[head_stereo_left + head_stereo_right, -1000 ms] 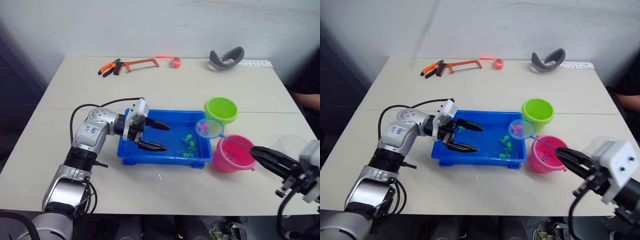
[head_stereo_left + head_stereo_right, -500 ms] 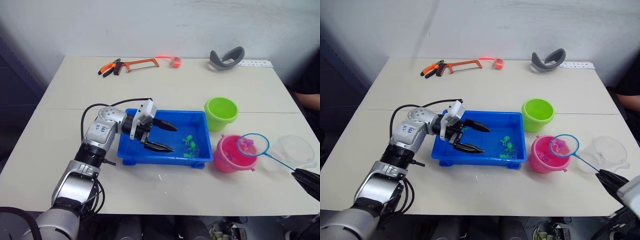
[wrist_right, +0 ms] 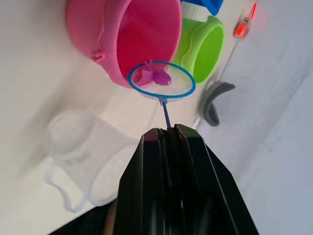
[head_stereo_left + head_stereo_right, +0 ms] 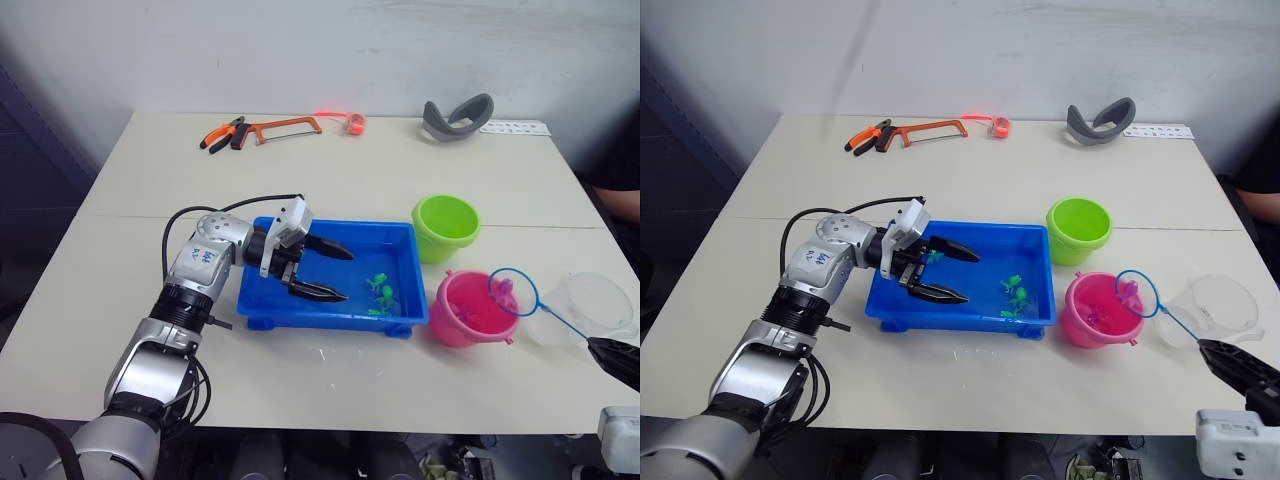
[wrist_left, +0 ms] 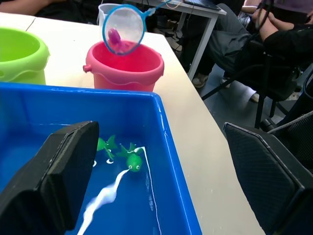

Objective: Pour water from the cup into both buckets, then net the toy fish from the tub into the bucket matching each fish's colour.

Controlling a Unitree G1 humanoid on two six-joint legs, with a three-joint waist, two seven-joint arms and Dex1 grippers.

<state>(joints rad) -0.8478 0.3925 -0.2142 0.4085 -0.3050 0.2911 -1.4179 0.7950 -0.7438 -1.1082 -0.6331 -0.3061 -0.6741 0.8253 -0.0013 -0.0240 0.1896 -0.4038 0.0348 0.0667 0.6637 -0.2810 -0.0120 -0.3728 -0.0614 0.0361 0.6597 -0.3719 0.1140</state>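
The net (image 4: 514,293) with a pink fish (image 3: 160,77) is being held over the pink bucket's (image 4: 470,309) right rim by the closed right gripper (image 3: 166,134). The left gripper (image 4: 322,272) is being kept open over the tub (image 4: 330,315).

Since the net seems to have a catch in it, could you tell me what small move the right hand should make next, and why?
Probably tip the net over so its pink fish drops into the pink bucket. The right hand is shut on the handle, and the hoop sits by the bucket's right rim; nudging it toward the centre first may help.
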